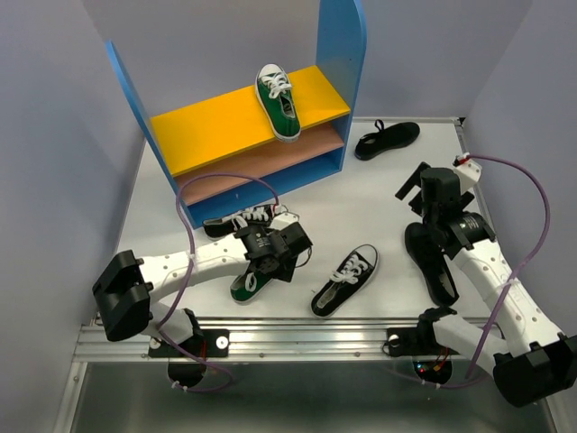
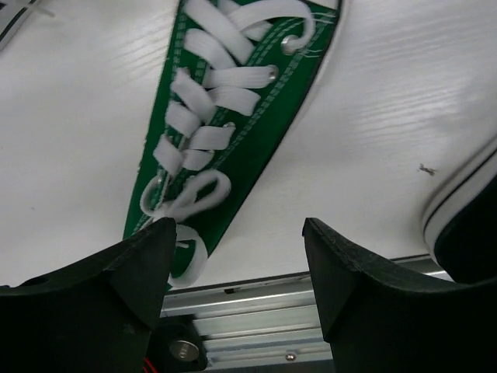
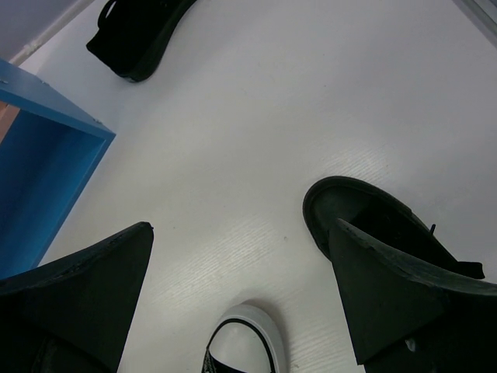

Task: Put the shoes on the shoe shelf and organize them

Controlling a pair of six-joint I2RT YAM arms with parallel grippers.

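- Counted: two green sneakers (image 1: 278,101), two black laced sneakers (image 1: 344,281), two all-black shoes (image 1: 388,138).
- One green is set on the shelf (image 1: 216,126); one lies under the left gripper (image 2: 239,233), which is spread wide and empty.
- The right gripper (image 3: 242,227) is spread wide and empty, with an all-black shoe beside it.

Green sneakers (image 1: 279,100), white laces; blue-sided shelf (image 1: 352,54), yellow-orange board.

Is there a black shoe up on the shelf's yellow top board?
No, only one green sneaker sits on the yellow board.
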